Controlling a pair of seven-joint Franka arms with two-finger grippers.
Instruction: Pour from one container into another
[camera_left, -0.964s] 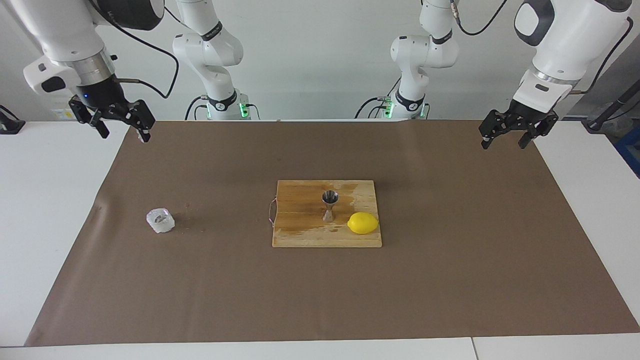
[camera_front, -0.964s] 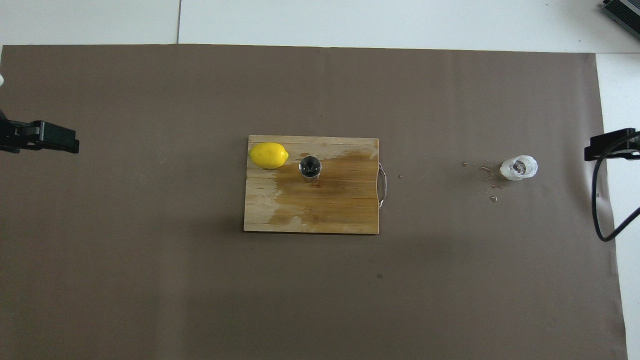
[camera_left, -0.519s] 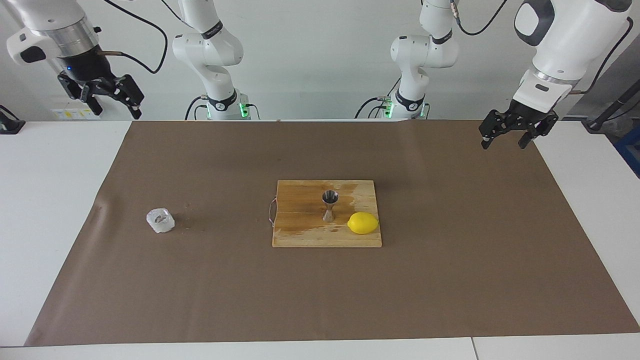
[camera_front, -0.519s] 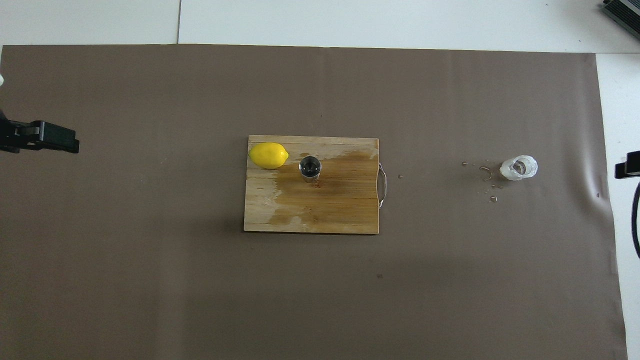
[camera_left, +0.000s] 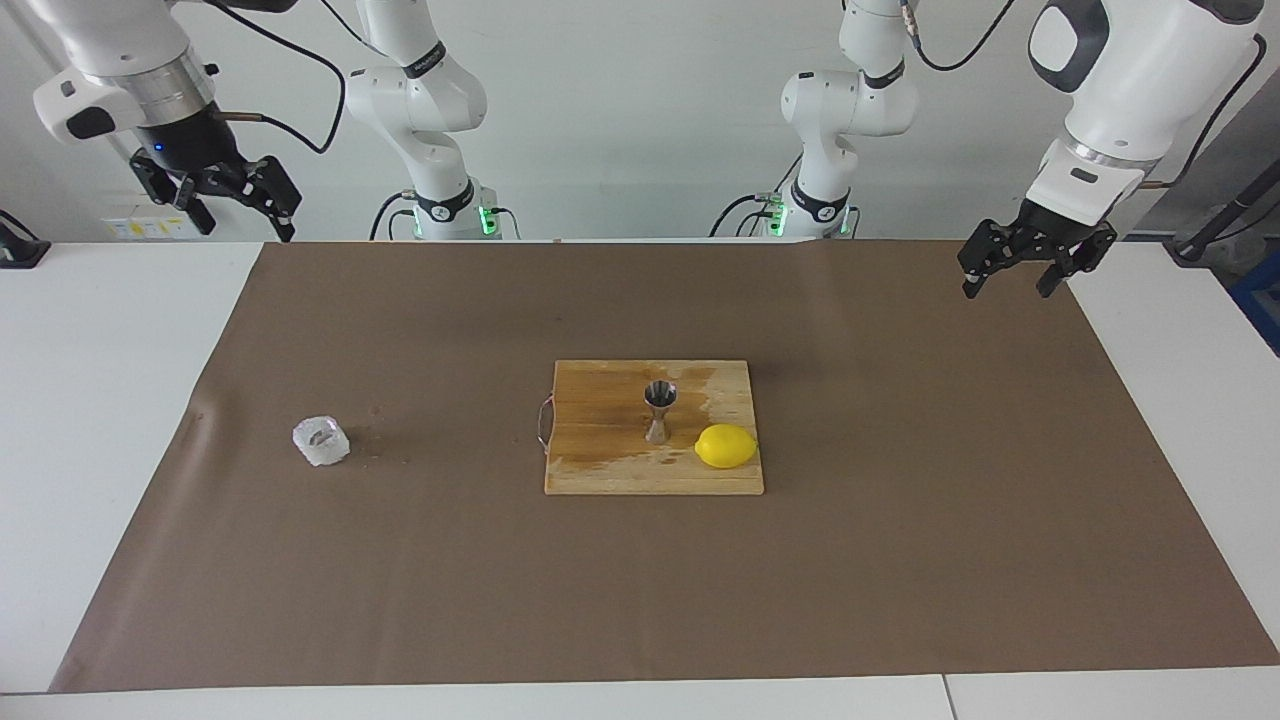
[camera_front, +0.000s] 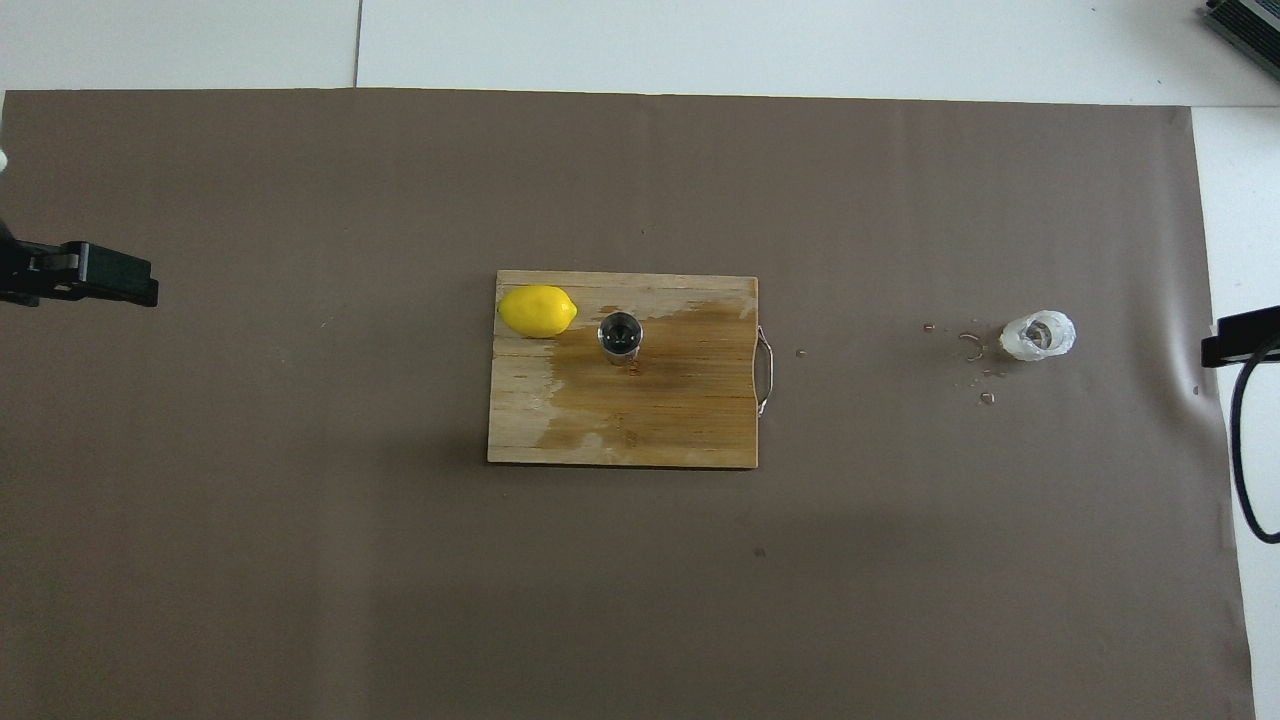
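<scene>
The small clear whitish cup (camera_left: 321, 441) stands upright on the brown mat toward the right arm's end; it also shows in the overhead view (camera_front: 1038, 335). The steel jigger (camera_left: 659, 410) stands upright on the wooden board (camera_left: 600, 470), seen from above as a dark ring (camera_front: 620, 333). My right gripper (camera_left: 245, 222) is open and empty, raised high over the mat's edge at the right arm's end, well apart from the cup. My left gripper (camera_left: 1006, 288) is open and empty, waiting over the mat's edge at the left arm's end.
A yellow lemon (camera_left: 726, 446) lies on the board beside the jigger, toward the left arm's end. The board (camera_front: 660, 420) is wet and has a wire handle. Small droplets (camera_front: 975, 350) lie on the mat beside the cup.
My right gripper rose and drew back toward the robots' end, then came down a little. The cup, jigger, lemon and left arm have not moved.
</scene>
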